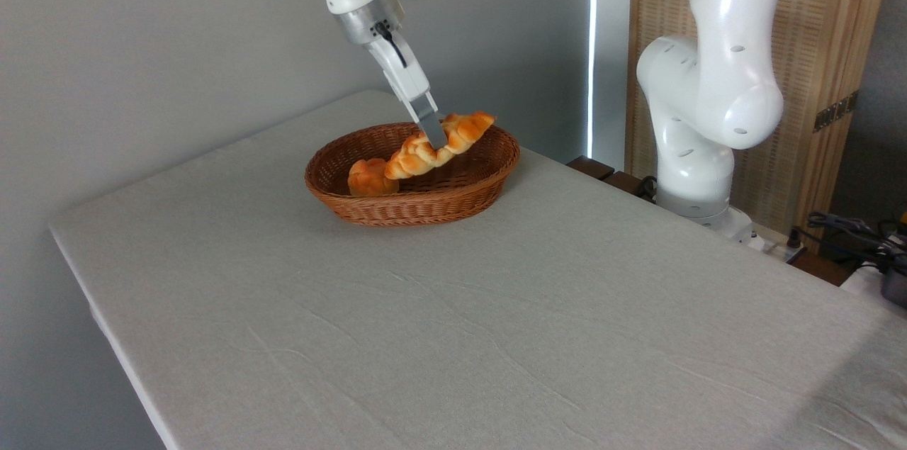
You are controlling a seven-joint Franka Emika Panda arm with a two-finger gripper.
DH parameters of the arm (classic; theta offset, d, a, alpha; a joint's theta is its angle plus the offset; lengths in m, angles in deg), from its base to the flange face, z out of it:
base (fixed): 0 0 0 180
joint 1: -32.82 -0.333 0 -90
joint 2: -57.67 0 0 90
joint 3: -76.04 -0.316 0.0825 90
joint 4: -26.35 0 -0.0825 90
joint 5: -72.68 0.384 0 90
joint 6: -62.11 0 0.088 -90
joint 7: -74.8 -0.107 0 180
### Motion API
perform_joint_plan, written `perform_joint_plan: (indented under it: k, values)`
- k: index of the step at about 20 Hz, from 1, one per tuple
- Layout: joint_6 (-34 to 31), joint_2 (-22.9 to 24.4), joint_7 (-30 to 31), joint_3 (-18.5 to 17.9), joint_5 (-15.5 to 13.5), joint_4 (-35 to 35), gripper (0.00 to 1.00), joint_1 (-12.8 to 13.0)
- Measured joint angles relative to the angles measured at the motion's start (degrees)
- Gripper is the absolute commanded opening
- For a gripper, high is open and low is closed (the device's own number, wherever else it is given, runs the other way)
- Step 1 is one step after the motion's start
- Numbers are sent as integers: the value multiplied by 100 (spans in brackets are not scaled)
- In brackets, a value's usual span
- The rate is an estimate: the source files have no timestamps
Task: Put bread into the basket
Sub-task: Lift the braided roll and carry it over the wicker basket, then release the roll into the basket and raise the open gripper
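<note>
Nearest you, wrinkled grey tablecloth (453, 336) covers the table. Farther back, your reddish wicker basket (425, 205) holds a small round bun (368, 179) at left. Glossy, golden, the braided bread (418, 154) tilts above it, right end raised, clamped in the gripper (434, 138).
</note>
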Motion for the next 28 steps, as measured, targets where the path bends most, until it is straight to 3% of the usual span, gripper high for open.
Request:
perform_joint_plan:
  k: [5, 20, 22, 24, 28]
  values:
    - [120, -264, -15, 46, 271, 15, 100, 52]
    - [131, -261, -10, 47, 308, -257, 100, 48]
    - [158, -222, 2, -197, 320, -611, 100, 9]
    - [179, -183, -4, -688, 362, -1062, 100, -94]
    - [194, -214, -517, -1727, 376, -1710, 100, -547]
